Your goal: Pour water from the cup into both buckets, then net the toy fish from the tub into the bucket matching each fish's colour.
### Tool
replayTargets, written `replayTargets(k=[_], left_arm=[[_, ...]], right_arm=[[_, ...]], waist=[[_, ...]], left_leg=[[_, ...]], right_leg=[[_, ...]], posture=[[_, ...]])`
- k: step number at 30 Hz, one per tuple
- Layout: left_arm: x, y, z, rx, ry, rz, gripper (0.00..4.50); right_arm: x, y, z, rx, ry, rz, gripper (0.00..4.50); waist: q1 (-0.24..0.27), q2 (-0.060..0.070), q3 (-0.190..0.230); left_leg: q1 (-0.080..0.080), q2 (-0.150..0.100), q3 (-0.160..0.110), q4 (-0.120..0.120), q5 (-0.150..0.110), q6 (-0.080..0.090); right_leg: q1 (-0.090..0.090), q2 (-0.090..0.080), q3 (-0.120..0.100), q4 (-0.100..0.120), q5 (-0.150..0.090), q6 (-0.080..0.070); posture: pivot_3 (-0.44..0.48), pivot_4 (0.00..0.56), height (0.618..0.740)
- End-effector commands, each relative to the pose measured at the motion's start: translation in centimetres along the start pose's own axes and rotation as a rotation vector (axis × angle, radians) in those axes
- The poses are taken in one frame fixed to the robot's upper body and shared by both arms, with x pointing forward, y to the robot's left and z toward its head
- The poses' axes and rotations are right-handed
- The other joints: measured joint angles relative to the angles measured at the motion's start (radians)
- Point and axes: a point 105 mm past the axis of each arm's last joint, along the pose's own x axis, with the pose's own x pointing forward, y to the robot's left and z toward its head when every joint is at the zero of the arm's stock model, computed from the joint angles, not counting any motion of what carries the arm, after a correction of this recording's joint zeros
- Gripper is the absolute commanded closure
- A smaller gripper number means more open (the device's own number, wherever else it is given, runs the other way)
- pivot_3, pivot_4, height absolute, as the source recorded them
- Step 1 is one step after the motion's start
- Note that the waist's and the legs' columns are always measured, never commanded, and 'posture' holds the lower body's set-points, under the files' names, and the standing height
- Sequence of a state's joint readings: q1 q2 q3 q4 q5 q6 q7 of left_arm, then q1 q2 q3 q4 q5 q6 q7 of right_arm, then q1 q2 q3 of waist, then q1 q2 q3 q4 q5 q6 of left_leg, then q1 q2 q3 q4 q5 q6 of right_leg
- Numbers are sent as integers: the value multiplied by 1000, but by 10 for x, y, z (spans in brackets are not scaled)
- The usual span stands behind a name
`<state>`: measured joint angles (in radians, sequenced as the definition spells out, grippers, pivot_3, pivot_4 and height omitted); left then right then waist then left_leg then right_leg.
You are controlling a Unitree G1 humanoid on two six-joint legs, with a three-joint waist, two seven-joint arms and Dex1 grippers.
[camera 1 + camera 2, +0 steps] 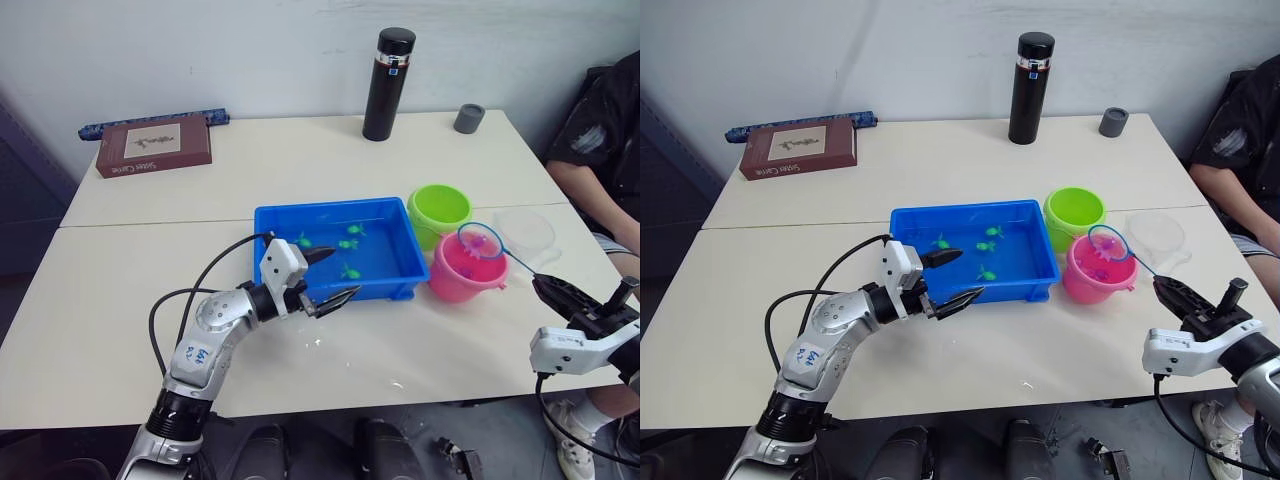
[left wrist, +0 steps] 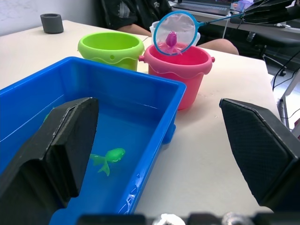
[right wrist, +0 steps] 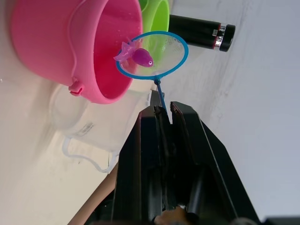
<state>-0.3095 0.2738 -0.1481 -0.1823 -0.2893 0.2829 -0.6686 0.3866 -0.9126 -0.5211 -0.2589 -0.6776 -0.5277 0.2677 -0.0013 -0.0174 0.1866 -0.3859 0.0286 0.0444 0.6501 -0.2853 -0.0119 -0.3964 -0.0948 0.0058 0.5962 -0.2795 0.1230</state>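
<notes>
The right end effector (image 3: 164,112) pinched the net (image 3: 152,54), pink fish (image 3: 136,55) over the pink bucket (image 1: 462,270); tipping it seemed next. The left end effector (image 1: 325,276) gaped empty.

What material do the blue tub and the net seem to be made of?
The blue tub: likely moulded plastic with a glossy finish; its rim and walls are smooth and catch the light. The net: a thin blue hoop and handle, probably plastic or coated wire, with fine whitish mesh; the pink fish shows through it.
</notes>
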Motion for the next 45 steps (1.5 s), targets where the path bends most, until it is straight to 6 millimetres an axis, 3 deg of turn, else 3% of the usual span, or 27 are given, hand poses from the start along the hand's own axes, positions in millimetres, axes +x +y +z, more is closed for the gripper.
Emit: replayTargets(k=[1,3,6,10,13,16,20,23,29,34,41,45], left_arm=[[1,-3,11,33,-38,-11,55],[1,-3,11,35,-38,-12,55],[1,-2,11,36,-39,-12,55],[2,-3,11,36,-39,-17,55],[1,-2,11,37,-38,-13,55],[1,-4,10,35,-37,-17,55],[1,-3,10,35,-36,-15,55],[1,-5,10,36,-35,-21,55],[0,-1,9,35,-31,-4,55],[-4,7,5,47,-8,59,55],[-8,11,5,48,-4,127,55],[-13,13,4,43,-1,169,55]], right_arm=[[-2,-17,-5,-37,18,-53,4500],[-2,-15,-3,-52,9,-39,4500],[-1,-28,-12,-48,45,-85,4500],[-1,-12,-1,-54,2,-25,4500],[0,-33,-13,-40,52,-106,4500],[1,-20,-6,-27,30,-60,4500],[2,-32,-11,-19,54,-107,4500],[3,-29,-9,-21,49,-95,4500],[8,-57,0,71,18,-187,4500],[28,-93,30,409,-93,-287,4500],[67,-99,78,1242,-278,-81,4500],[76,-93,91,1416,-283,75,4500]], waist=[[0,0,0],[-1,0,0],[-1,0,0],[0,0,0],[0,0,0],[0,0,0],[0,0,0],[-1,0,0],[-2,0,0],[-8,0,0],[0,0,0],[4,0,0]], left_leg=[[0,0,0,0,0,0],[0,0,0,0,0,0],[0,0,0,0,0,0],[0,0,0,0,0,0],[0,0,-1,0,0,0],[1,0,-1,1,0,0],[1,0,-2,1,0,0],[1,0,-1,2,0,0],[1,0,-1,2,0,0],[2,1,-1,2,0,0],[1,1,-7,3,0,0],[0,1,-9,3,0,0]], right_leg=[[0,0,0,0,0,0],[0,0,0,0,0,0],[0,0,0,0,0,0],[1,0,0,0,0,0],[1,0,0,0,0,0],[2,0,0,0,0,0],[2,0,-1,0,0,0],[2,0,0,0,0,0],[2,0,0,0,1,2],[2,0,0,1,1,3],[2,-1,-1,4,1,2],[0,-3,-2,6,1,1]], posture=[[0,150,740],[0,150,740],[0,150,740],[0,150,740],[0,150,740],[0,150,740],[0,150,740],[0,150,740],[0,150,740],[0,150,740],[0,150,740],[0,150,740]])
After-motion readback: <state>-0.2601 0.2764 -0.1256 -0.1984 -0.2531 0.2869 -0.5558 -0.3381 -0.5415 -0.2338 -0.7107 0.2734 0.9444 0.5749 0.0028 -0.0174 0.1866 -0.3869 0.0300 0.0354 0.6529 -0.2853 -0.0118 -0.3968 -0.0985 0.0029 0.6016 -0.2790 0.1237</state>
